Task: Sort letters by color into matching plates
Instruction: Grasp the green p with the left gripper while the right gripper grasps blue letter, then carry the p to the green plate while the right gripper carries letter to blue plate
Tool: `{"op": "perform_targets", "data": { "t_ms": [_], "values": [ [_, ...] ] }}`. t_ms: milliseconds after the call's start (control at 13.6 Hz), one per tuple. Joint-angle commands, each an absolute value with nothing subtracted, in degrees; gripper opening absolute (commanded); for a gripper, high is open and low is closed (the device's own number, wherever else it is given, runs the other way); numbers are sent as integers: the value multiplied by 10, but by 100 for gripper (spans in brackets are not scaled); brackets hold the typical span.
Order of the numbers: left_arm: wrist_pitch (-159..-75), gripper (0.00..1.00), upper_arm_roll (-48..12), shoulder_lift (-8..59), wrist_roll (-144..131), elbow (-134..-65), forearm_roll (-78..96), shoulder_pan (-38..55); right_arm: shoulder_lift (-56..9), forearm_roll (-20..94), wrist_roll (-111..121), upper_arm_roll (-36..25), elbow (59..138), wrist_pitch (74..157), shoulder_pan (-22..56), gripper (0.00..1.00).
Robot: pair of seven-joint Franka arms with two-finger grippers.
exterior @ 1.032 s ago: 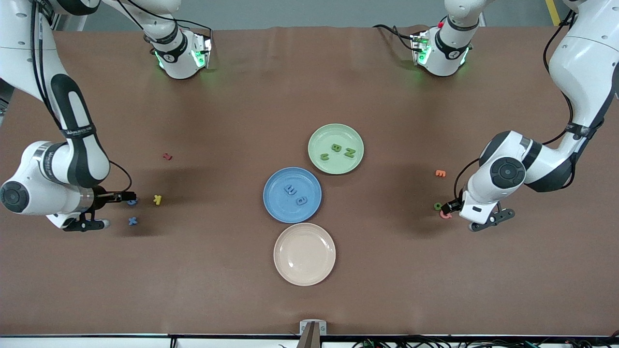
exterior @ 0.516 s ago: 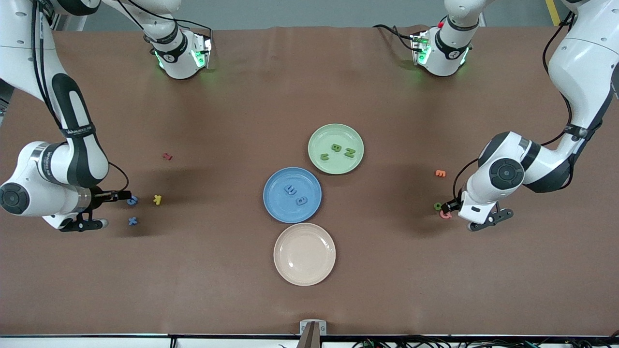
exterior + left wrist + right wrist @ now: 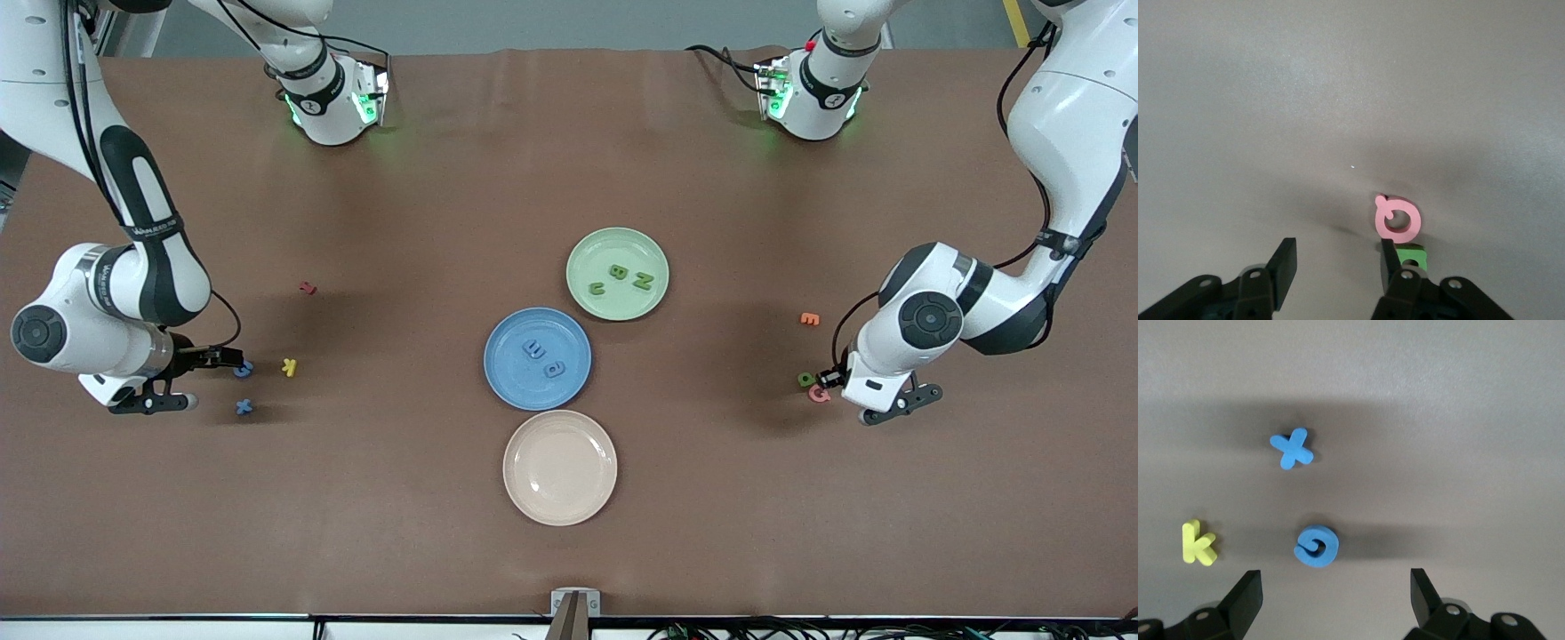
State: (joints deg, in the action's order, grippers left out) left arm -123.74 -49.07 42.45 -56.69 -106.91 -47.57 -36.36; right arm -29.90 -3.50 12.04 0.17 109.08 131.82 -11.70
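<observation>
Now the left gripper fingers are seen narrowed since a second ago, half open beside the green O, nothing held. The right gripper, wide open, is over the blue G. Three green letters are counted in the green plate, two blue in the blue plate, a blue X on the table.

Three plates run down the counter's middle. The farthest plate carries three letters, the middle plate two letters, and the nearest plate follows. Toward the right arm's end, K lies beside G, with X nearer. Toward the left arm's end, Q lies just beside a round letter, with E farther.
</observation>
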Motion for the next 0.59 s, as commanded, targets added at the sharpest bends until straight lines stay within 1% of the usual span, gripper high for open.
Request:
{"op": "perform_targets", "data": {
  "t_ms": [0, 147, 221, 368, 516],
  "values": [
    [-1239, 60, -492, 435, -570, -1063, -485, -359, -276, -31, 119, 11, 1153, 1385, -127, 97],
    [-1265, 60, -492, 443, -570, -1069, -485, -360, -279, -31, 116, 11, 1190, 1458, -121, 95],
    [-1278, 60, -491, 446, -570, -1071, -484, -360, -282, -31, 116, 11, 1190, 1464, -122, 95],
    [-1295, 61, -490, 447, -572, -1080, -484, -361, -284, -31, 116, 11, 1188, 1468, -122, 89],
    [-1297, 61, -490, 447, -572, -1086, -484, -361, -285, -31, 116, 11, 1187, 1468, -122, 80]
  ]
}}
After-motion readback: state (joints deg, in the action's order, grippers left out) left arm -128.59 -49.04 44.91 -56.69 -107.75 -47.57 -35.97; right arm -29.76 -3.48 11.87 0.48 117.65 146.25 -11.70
